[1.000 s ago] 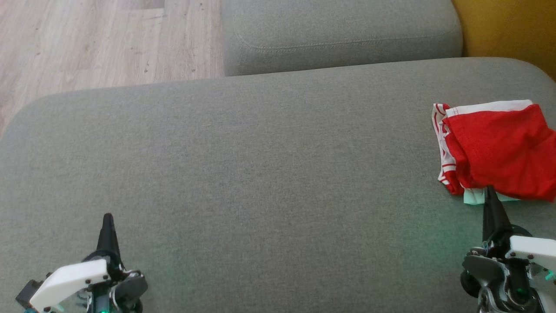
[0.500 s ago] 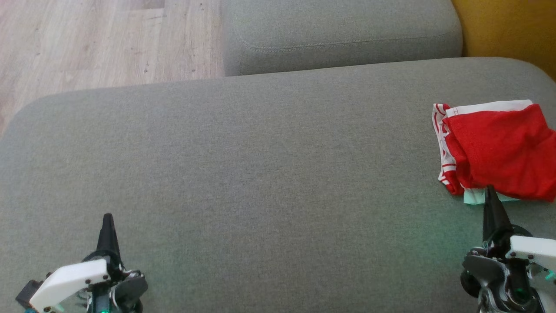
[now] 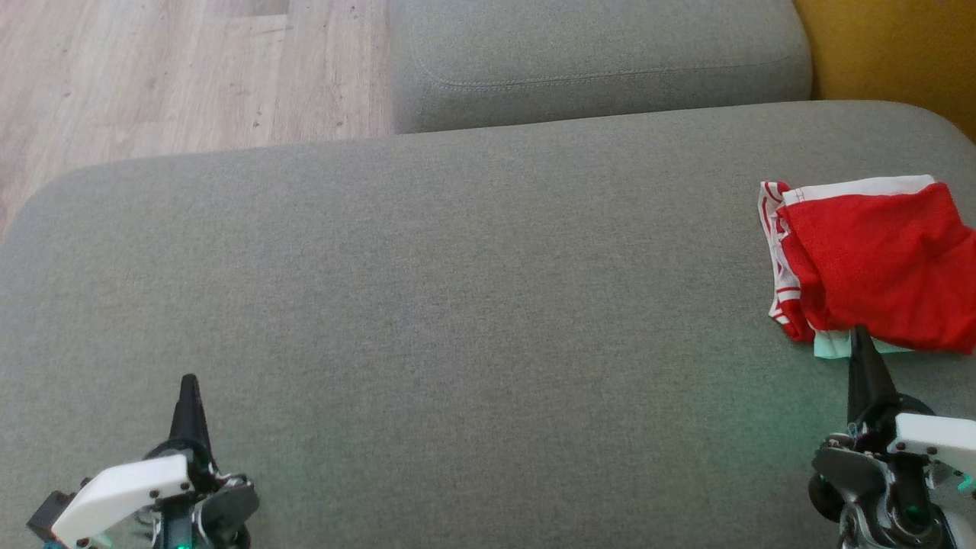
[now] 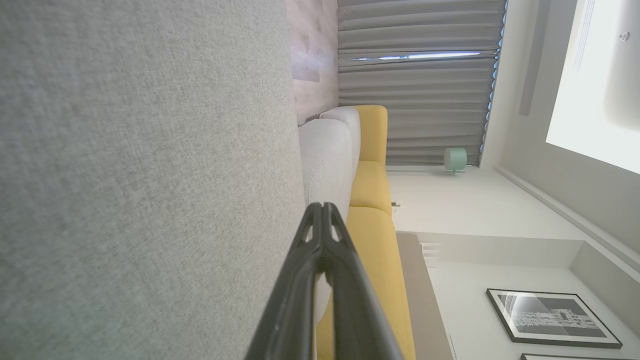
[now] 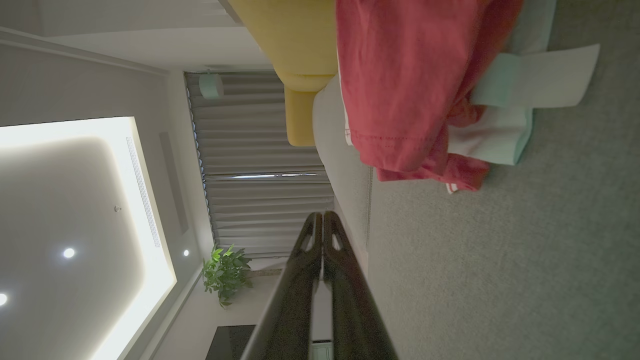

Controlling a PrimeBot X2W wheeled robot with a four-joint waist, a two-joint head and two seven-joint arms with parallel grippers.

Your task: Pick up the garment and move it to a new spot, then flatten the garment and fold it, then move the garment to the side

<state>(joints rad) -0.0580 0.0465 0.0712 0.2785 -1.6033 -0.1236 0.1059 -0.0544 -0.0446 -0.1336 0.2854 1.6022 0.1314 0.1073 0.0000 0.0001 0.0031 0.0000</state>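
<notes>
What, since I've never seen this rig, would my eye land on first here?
The red garment with white trim, bunched at the right end of the grey cushion, stands out first. Next come the two dark, shut grippers low in the head view: the right gripper points at the garment's near edge, the left gripper is over bare fabric.

Matt woven sofa (image 3: 457, 267); soft cloth garment (image 3: 877, 267).

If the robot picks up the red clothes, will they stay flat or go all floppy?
Probably floppy: the red garment lies crumpled in soft folds, so it would likely droop from wherever it is pinched. It looks thin, so it is probably light. Pushed, it would likely bunch up on the woven grey cushion rather than slide neatly.
</notes>
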